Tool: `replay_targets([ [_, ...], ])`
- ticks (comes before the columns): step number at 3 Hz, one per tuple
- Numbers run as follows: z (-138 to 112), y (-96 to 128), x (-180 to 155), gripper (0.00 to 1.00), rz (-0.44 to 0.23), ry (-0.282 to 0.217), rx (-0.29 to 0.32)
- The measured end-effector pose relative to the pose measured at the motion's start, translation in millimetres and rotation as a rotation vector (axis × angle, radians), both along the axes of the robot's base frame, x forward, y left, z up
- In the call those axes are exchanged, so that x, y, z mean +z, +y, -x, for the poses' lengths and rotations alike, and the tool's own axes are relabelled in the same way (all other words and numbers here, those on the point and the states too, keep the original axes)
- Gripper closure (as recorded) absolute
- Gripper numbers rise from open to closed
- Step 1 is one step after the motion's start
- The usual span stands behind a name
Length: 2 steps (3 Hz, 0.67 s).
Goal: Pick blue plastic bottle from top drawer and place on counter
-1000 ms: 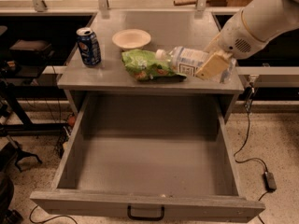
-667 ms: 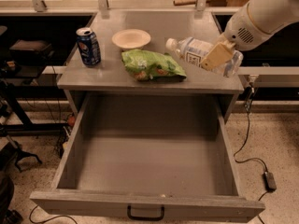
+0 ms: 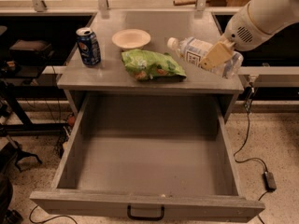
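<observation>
The blue plastic bottle [image 3: 194, 51], clear with a white cap and printed label, is held tilted, cap to the left, just above the right part of the counter [image 3: 154, 29]. My gripper [image 3: 214, 56] is shut on the bottle's middle, its tan fingers [image 3: 216, 54] across the label, with the white arm reaching in from the upper right. The top drawer [image 3: 145, 164] stands pulled fully open below the counter and nothing lies in it; its black handle [image 3: 145, 213] is on the front panel.
On the counter stand a dark blue soda can [image 3: 88, 46] at the left, a pale bowl [image 3: 131, 38] in the middle and a green chip bag [image 3: 151, 65] just left of the bottle. Cables [image 3: 254, 160] lie on the floor at the right.
My gripper has carried the bottle up and back to the right, away from the chip bag and farther over the counter's right side.
</observation>
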State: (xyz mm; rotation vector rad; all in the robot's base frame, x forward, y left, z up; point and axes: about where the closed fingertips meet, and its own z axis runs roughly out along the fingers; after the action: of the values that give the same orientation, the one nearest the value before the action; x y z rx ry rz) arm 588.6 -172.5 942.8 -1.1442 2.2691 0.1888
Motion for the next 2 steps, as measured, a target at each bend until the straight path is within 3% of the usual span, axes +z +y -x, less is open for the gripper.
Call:
replay_targets([
  [1, -9, -3, 3, 1.0, -0.004, -0.022, -0.047],
  [2, -33, -17, 5, 1.0, -0.01, -0.058, -0.144],
])
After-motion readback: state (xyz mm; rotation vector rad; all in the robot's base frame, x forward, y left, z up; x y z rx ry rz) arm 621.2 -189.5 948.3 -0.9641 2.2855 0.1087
